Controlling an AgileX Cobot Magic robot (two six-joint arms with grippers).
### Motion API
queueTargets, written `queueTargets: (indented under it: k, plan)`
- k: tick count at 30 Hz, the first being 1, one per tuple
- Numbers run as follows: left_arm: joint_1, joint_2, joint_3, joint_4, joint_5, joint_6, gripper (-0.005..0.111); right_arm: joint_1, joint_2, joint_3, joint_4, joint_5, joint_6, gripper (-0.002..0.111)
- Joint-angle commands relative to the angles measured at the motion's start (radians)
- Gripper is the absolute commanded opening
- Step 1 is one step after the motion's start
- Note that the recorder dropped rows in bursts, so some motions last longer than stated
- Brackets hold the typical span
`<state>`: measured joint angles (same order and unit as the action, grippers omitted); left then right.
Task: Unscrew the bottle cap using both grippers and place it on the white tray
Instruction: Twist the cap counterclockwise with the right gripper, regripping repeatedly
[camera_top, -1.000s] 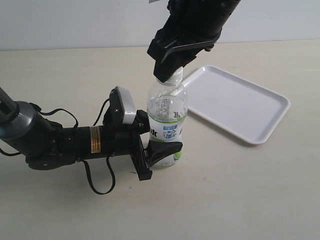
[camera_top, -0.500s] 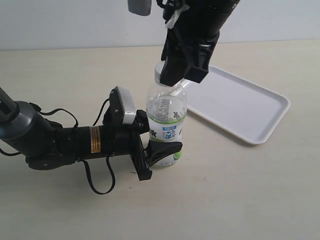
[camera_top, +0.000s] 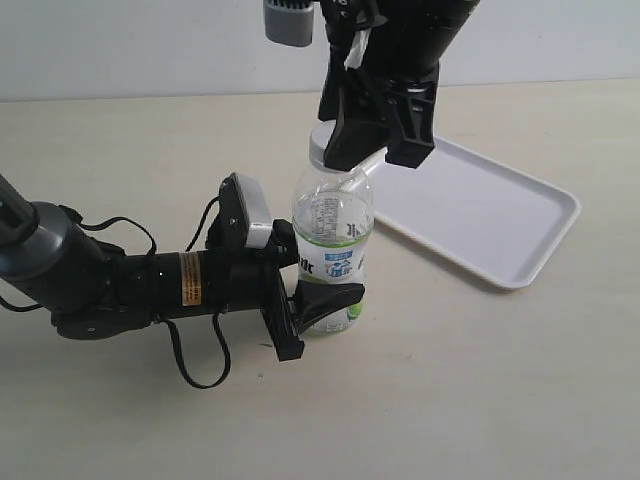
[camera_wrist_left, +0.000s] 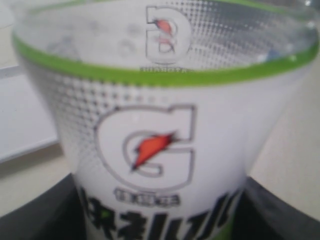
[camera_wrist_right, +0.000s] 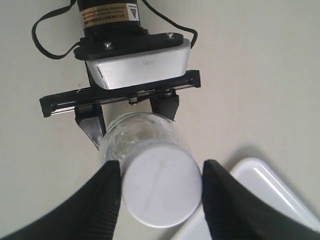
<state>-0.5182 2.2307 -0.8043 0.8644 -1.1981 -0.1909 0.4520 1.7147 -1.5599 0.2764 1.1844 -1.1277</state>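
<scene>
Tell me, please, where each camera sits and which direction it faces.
Exterior: off the arms, raised, looking down over the table at the bottle and tray; the left end effector and right end effector show.
Left wrist: beside the bottle, facing its label closely; dark end effector edges show.
Right wrist: above, looking down on the cap; its own fingers flank it.
Shared: the exterior and right wrist views both show the left end effector clamping the bottle.

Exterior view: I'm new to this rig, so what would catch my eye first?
A clear bottle stands upright in the middle, its lower body clamped by the left gripper reaching in low from the left. From above, the right gripper pinches the bottle cap, still on the neck. The white tray lies to the bottle's right.
</scene>
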Motion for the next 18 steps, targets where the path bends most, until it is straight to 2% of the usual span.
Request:
queueTargets:
  k: [1,7,10,15,17,18]
  plan:
    - [-0.001,-0.001,-0.001,-0.001,0.016,0.006,0.0,0.001,-0.016,-0.006,-0.022,-0.014,0.015,0.054]
    - [-0.001,-0.001,-0.001,-0.001,0.016,0.006,0.0,0.001,-0.039,-0.006,-0.009,-0.058,0.1,0.062]
    - [-0.001,-0.001,-0.001,-0.001,0.016,0.006,0.0,0.001,-0.058,-0.006,0.057,-0.085,0.335,0.062]
    - [-0.001,-0.001,-0.001,-0.001,0.016,0.006,0.0,0.001,-0.061,-0.006,0.053,-0.089,0.73,0.062]
    - [-0.001,-0.001,-0.001,-0.001,0.016,0.006,0.0,0.001,-0.061,-0.006,0.036,-0.083,0.941,0.068]
    - [-0.001,-0.001,-0.001,-0.001,0.016,0.006,0.0,0.001,-0.061,-0.006,0.031,-0.078,0.957,0.07]
